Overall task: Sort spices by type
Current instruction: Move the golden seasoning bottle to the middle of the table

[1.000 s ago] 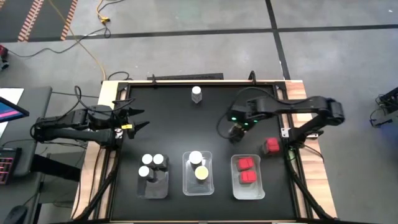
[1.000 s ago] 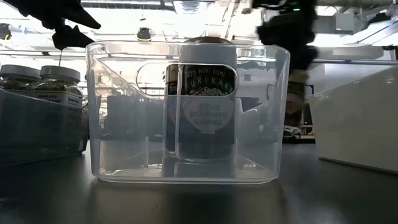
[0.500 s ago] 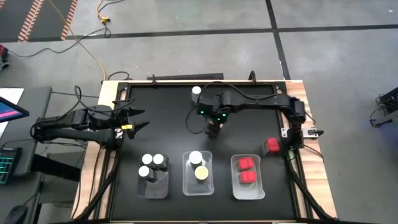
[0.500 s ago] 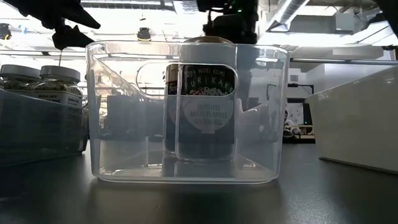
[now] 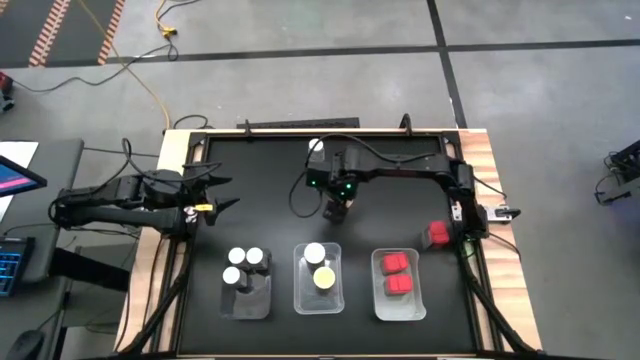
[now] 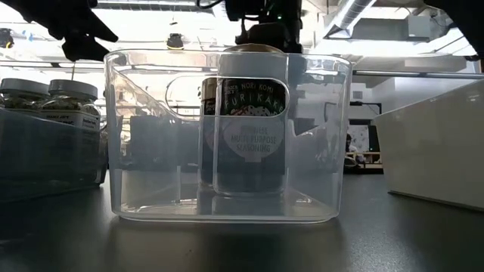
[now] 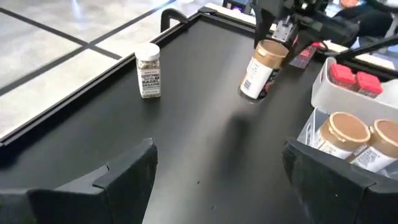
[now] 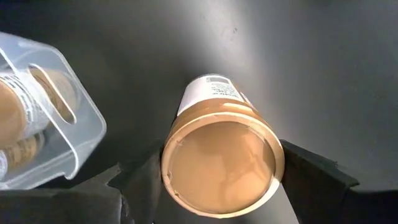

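While the black worktop [image 5: 270, 200] carries three clear trays along its near edge, both arms reach in from its sides. Of the trays, the left tray [image 5: 247, 298] holds three white-capped jars [image 5: 244, 264], the middle tray [image 5: 319, 297] holds two jars [image 5: 319, 266] with cream and yellow lids, and the right tray [image 5: 399, 299] holds two red-capped jars [image 5: 397, 273]. At the worktop's left edge the left gripper [image 5: 222, 193] waits with its fingers spread wide and nothing between them. Above the middle of the worktop, near the far side, the right gripper [image 5: 336, 206] has its fingers [image 8: 134, 186] clamped on a tan-lidded jar [image 7: 262, 70], which hangs tilted well above the surface, beyond the middle tray. One white-capped jar [image 7: 148, 71] stands upright alone near the far edge, just beside the right arm. Another red-capped jar [image 5: 437, 235] sits by the right edge, outside the trays.
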